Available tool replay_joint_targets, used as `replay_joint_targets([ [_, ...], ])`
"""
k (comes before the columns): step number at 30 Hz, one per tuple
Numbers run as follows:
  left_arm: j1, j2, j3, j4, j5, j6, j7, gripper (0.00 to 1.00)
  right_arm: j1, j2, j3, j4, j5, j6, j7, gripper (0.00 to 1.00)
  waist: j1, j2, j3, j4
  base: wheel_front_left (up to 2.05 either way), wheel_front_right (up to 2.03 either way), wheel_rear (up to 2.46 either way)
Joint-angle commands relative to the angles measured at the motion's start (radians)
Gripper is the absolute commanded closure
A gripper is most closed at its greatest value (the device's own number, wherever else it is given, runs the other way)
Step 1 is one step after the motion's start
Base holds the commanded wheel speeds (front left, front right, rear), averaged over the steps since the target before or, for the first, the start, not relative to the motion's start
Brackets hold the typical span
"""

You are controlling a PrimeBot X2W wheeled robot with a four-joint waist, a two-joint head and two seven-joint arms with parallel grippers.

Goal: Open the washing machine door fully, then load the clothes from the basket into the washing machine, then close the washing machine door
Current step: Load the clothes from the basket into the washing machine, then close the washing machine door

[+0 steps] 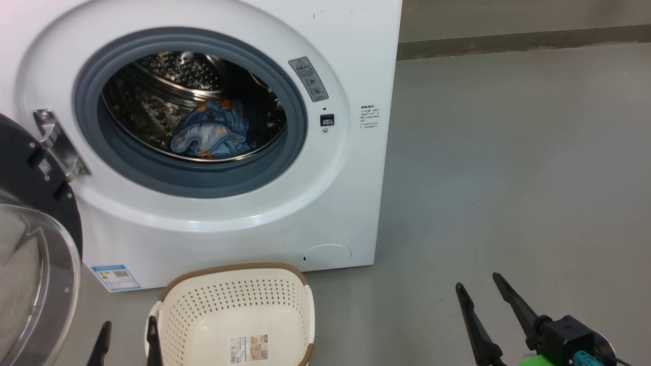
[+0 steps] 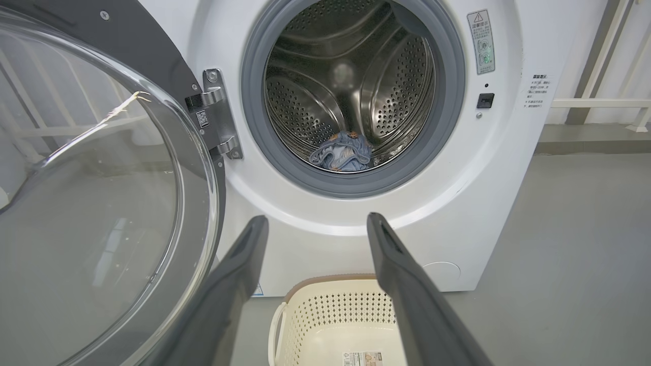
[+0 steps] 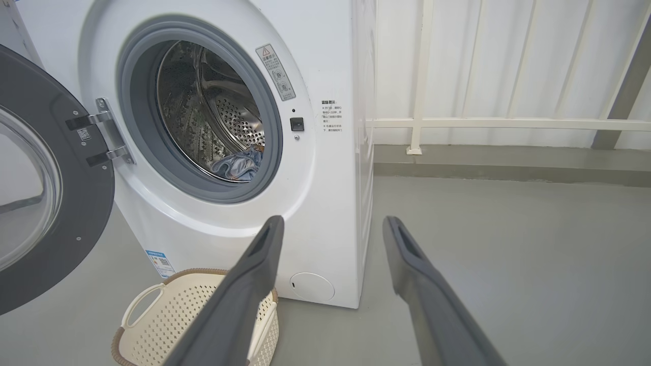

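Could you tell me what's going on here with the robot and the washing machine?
The robot is doing a laundry load. The washing machine has its door swung wide open to the left, and the clothes already lie inside the drum. The basket on the floor in front shows only a sticker inside. The left gripper and the right gripper are both open and hold nothing. The door is not yet closed.

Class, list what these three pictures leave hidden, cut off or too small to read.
1. Head view: the washing machine door runs off the left edge.
2. Head view: the basket loses its near end to the bottom edge.
3. Every view: the warning label has print too small to read.
4. Drum: the clothes are bundled, count unclear.
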Motion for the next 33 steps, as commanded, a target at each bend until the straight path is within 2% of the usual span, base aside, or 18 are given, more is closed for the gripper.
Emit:
replay_joint_targets([
  [1,-0.043,0.026,0.033,-0.014,0.015,-0.001,-0.007,0.0,-0.02,-0.003,0.025,-0.027,0.009,0.002,-0.001,0.0,0.0,0.0,0.0,-0.001,0.0,0.0,0.0],
  [11,-0.051,0.025,0.027,-0.007,0.021,-0.002,-0.008,0.0,-0.019,-0.003,0.024,-0.026,0.009,0.002,-0.003,0.0,0.0,0.0,-0.001,0.002,-0.27,0.27,0.0],
  [25,-0.055,0.028,0.029,-0.005,0.023,-0.02,-0.011,0.0,-0.019,-0.003,0.02,-0.027,0.009,0.002,-0.003,0.0,0.0,0.0,0.006,0.006,-1.39,1.39,0.0],
  [33,-0.057,0.022,0.04,-0.009,0.03,-0.028,-0.013,0.0,-0.02,-0.003,0.017,-0.029,0.007,0.002,-0.002,0.0,0.0,0.0,0.01,0.007,-0.49,0.49,0.0],
])
